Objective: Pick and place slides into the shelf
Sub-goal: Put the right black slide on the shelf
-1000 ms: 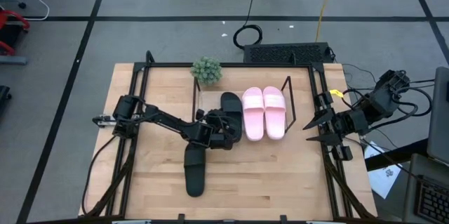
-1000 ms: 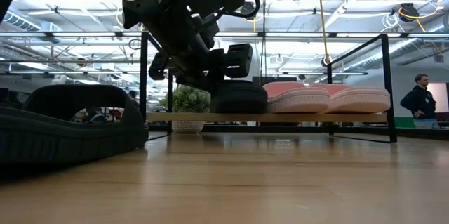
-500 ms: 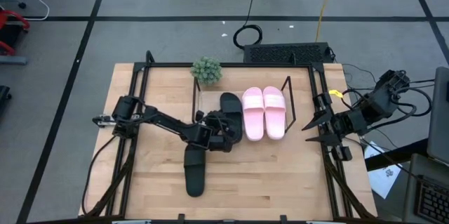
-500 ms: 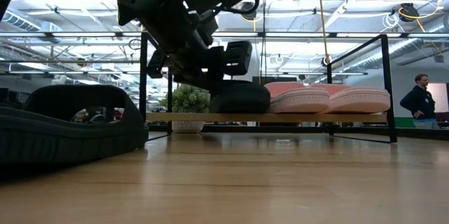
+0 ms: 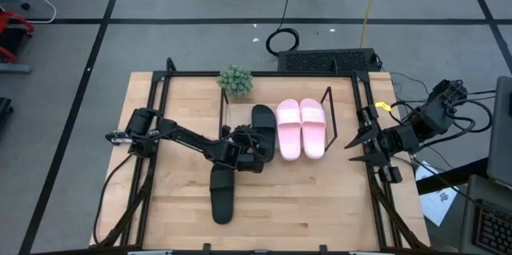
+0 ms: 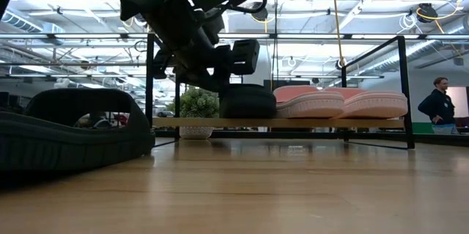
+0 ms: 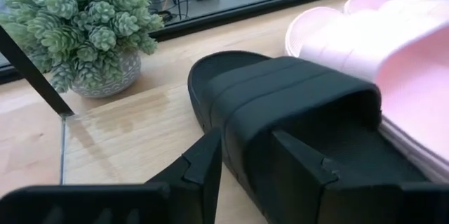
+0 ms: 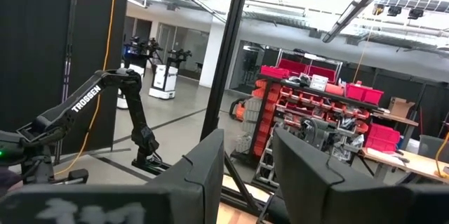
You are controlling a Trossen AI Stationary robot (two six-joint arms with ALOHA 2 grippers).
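One black slide (image 5: 263, 124) lies on the shelf's wooden board (image 6: 220, 122), next to the pink pair (image 5: 301, 127), sole down. My left gripper (image 7: 247, 164) is at its near end, slightly open. One finger is outside the strap's left root and one is in the strap's opening. The other black slide (image 5: 222, 193) lies flat on the table, nearer the front edge. My right gripper (image 5: 354, 149) hangs open at the table's right edge, raised and holding nothing. My left gripper comes at the black slide slanting down from the table's near left. Its fingers (image 7: 210, 164) stand on either side of the strap's left root (image 7: 245, 136). I cannot tell whether they touch it. The slide rests flat on the shelf board.
A small potted plant (image 5: 235, 80) stands at the shelf's far left corner. Thin black shelf rods (image 6: 401, 91) rise at its ends. The black table frame (image 5: 160, 127) runs along both sides. A person (image 6: 438, 105) stands in the room beyond.
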